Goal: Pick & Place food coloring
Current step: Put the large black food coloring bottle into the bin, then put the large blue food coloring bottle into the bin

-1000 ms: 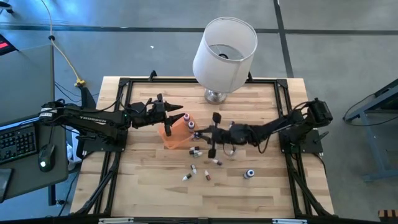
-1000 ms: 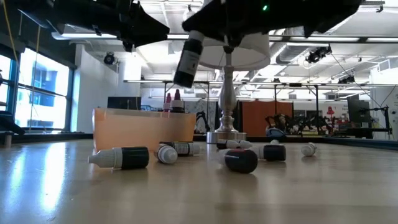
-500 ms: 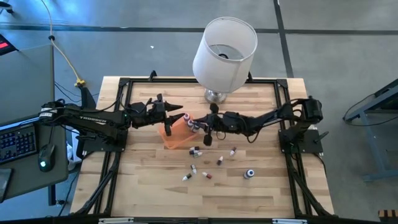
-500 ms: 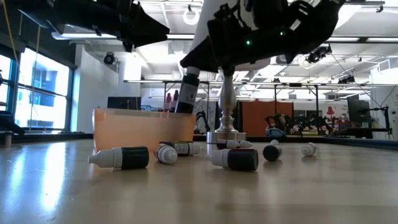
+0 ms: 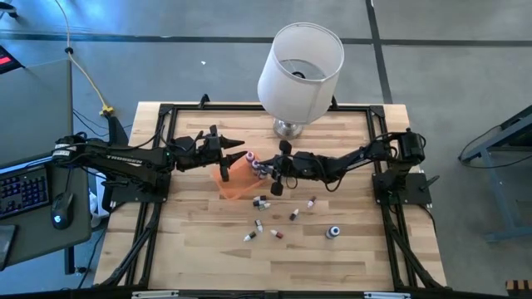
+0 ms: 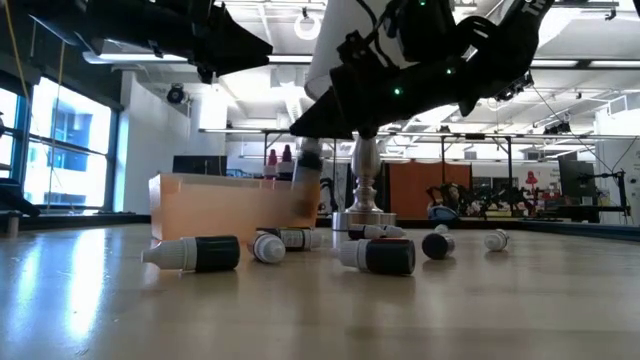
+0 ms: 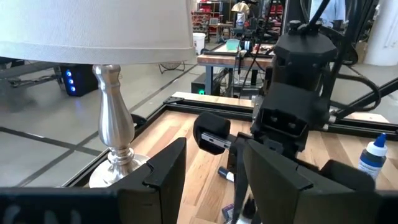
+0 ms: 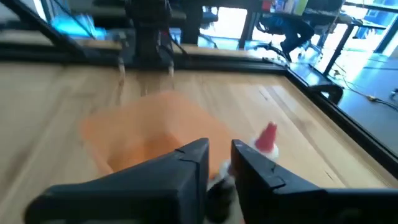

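Observation:
The orange tray [image 5: 235, 178] [image 6: 225, 205] sits mid-table, with red-capped food coloring bottles [image 6: 270, 160] [image 8: 267, 137] standing in it. My right gripper [image 5: 271, 172] [image 8: 221, 163] is over the tray's right end, opening to let go of one food coloring bottle [image 6: 307, 172]. Several more bottles [image 5: 260, 201] [image 6: 195, 253] lie on their sides on the wood, nearer than the tray. My left gripper [image 5: 236, 154] [image 7: 214, 171] hovers open above the tray's far-left part and touches nothing. My right gripper is releasing the bottle's upper end [image 6: 309, 152] from between its two fingers, which come slanting down from the table's right. The bottle hangs roughly upright below them, lifted clear of the table. Its lower end is level with the tray's right end wall.
The big white lamp [image 5: 299, 62] stands on its metal foot [image 7: 118, 149] just beyond the tray, close to both grippers. A black frame [image 5: 166, 112] runs around the tabletop. Loose bottles [image 5: 334, 232] dot the near middle; bare wood lies toward the near edge.
My right gripper, now opening to release its bottle, has moved toward the table's left and far side, from above the loose bottles to the tray's right end, and has come down. The bottle has dropped from high above the tray to rim level. One dark bottle on the table has turned sideways.

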Tool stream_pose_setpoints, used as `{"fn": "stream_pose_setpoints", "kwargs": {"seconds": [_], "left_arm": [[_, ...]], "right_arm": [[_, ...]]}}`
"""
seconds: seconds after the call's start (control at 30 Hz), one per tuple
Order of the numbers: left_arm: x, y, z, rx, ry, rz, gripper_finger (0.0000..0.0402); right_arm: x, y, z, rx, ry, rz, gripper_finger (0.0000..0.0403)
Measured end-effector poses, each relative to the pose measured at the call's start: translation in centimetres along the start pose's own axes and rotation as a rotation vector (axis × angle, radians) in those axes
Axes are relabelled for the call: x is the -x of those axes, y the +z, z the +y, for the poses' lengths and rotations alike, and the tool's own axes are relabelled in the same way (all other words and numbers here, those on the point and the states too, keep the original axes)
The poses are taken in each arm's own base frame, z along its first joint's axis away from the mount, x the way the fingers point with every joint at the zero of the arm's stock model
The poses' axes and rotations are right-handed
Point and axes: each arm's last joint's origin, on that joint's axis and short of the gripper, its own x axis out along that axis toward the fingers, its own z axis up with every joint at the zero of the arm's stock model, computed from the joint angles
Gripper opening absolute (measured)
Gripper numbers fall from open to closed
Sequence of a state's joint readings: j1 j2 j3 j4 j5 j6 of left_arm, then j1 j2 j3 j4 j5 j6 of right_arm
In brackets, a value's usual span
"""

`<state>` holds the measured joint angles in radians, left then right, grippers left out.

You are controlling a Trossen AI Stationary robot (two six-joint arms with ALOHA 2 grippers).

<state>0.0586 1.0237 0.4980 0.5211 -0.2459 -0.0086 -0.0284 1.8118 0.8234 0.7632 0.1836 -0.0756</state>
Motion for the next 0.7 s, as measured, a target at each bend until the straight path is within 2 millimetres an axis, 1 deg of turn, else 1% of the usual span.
{"fn": "stream_pose_setpoints", "kwargs": {"seconds": [0.1, 0.23, 0.43, 0.5, 0.57, 0.63, 0.7], "left_arm": [[0.0, 0.0, 0.0, 0.0, 0.0, 0.0, 0.0159], [0.0, 0.0, 0.0, 0.0, 0.0, 0.0, 0.0159], [0.0, 0.0, 0.0, 0.001, 0.001, 0.0, 0.0159], [0.0, 0.0, 0.0, 0.001, 0.001, 0.0, 0.0159], [0.0, 0.0, 0.0, 0.001, 0.001, 0.001, 0.0159], [0.0, 0.0, 0.0, 0.001, 0.001, 0.003, 0.0159], [0.0, -0.2, 0.0, -0.001, 0.001, 0.017, 0.0159]], "right_arm": [[0.0, -0.4, 0.0, 0.027, 0.001, 0.042, 0.0088], [0.0, -0.5, 0.0, 0.024, 0.001, 0.055, 0.0109], [0.0, 0.3, -0.1, 0.041, -0.035, -0.026, 0.0122], [0.2, 0.9, 0.0, 0.052, -0.038, -0.063, 0.0122], [0.7, 1.9, 0.3, 0.064, -0.032, -0.101, 0.0123], [1.6, 3.2, 0.8, 0.065, -0.009, -0.135, 0.0123], [2.7, 4.5, 1.6, 0.071, 0.052, -0.147, 0.0123]]}}
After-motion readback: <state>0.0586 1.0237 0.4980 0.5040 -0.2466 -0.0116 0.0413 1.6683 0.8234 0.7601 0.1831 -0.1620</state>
